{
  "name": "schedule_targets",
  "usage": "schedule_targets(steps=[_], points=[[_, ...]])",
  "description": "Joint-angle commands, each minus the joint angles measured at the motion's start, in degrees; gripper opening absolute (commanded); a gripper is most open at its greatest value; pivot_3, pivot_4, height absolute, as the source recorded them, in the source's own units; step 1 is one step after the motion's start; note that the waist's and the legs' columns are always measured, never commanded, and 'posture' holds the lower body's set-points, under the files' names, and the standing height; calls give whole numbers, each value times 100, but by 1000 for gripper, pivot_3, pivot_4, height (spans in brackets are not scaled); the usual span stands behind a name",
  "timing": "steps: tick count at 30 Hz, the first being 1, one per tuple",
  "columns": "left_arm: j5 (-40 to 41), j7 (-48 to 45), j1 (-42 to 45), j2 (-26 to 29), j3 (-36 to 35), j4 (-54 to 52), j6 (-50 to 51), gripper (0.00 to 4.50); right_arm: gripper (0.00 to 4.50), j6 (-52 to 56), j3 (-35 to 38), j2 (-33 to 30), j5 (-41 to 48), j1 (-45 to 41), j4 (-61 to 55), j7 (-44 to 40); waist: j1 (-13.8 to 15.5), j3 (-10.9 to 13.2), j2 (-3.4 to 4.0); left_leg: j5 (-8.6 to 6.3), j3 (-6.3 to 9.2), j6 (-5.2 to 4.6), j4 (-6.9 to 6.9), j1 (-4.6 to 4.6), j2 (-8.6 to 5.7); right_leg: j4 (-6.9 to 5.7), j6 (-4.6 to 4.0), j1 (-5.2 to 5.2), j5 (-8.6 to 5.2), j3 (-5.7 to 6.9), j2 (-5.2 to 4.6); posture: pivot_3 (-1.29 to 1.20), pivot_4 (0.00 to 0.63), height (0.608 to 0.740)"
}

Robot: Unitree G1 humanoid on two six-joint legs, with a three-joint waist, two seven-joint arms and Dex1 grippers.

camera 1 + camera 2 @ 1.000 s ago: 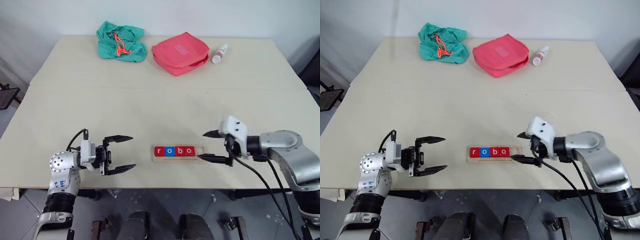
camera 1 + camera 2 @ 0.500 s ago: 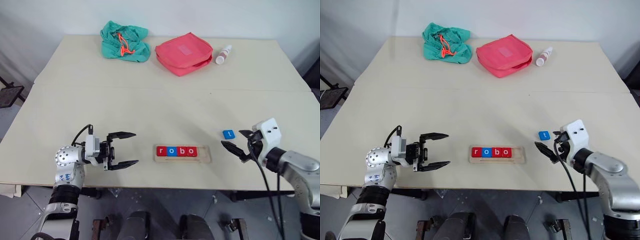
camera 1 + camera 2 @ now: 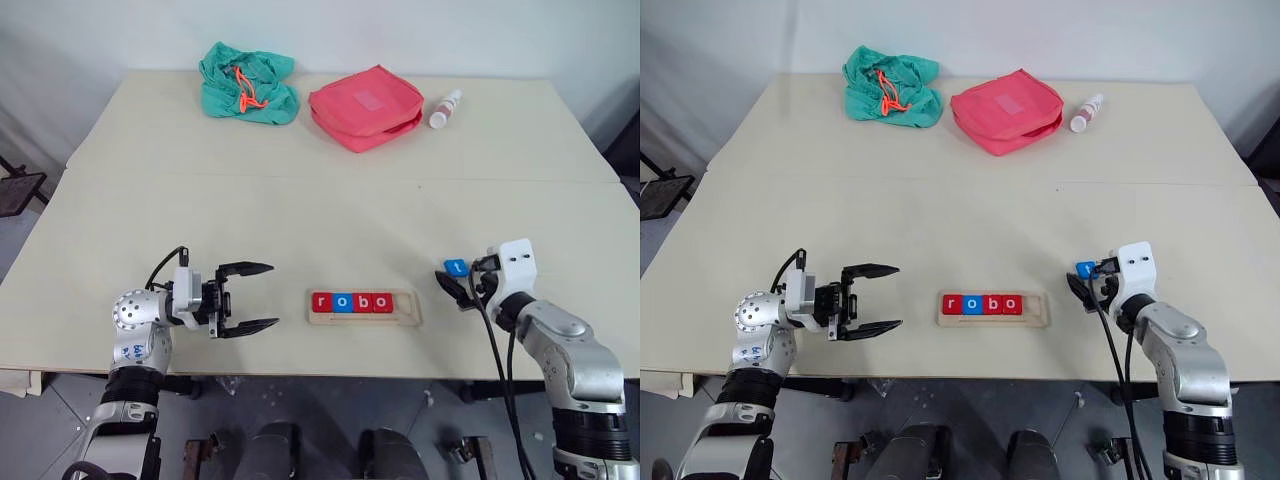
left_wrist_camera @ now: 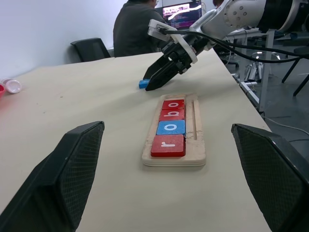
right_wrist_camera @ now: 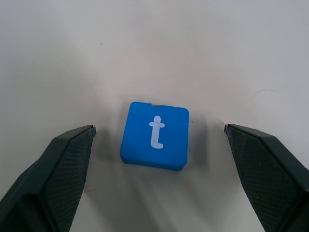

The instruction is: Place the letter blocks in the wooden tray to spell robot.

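Swinging away from the wooden tray [image 3: 364, 303], the right gripper [image 5: 157, 145] is now straddling the blue t block [image 5: 154, 135] lying flat on the table [image 3: 300, 200], fingers spread; the left gripper [image 3: 246, 298] is idling, also spread. Light and rigid, the block is probably best pinched by opposite edges.

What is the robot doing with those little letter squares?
It is spelling "robot" in the wooden tray. Four letter blocks already sit there side by side: r, o, b, o. The last one, the blue t block, lies flat on the table, to the right of the tray. The right gripper has its fingers open on either side of the t, not yet touching it. The left gripper waits open near the tray's left end, holding nothing.
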State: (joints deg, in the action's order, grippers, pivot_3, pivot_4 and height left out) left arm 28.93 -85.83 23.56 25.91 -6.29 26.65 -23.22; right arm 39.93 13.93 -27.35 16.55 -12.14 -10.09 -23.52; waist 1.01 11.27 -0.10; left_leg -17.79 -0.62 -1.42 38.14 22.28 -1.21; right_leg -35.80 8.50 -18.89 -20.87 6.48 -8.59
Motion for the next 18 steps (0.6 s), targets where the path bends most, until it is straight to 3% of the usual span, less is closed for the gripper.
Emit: schedule_targets(steps=[1,7,18], points=[[42,16,-93,79,-82,-222,-30,4500,3523,-30,27,15,-18,41,58,100,4,0,0,0,0,0,0,0,0,0,0,0,0,0,0,0,150,740],[61,-4,-153,93,-97,-264,-13,4500,1511,154,188,93,151,198,-475,266,23,0,0,0,2,0,1,0,-1,0,0,1,0,-1,-1,0,150,740],[65,-132,-43,143,-66,-126,18,4500,1464,1414,352,619,715,1525,-2987,998,22,1,1,0,5,0,-6,1,0,-2,0,-3,0,-5,1,0,150,740]])
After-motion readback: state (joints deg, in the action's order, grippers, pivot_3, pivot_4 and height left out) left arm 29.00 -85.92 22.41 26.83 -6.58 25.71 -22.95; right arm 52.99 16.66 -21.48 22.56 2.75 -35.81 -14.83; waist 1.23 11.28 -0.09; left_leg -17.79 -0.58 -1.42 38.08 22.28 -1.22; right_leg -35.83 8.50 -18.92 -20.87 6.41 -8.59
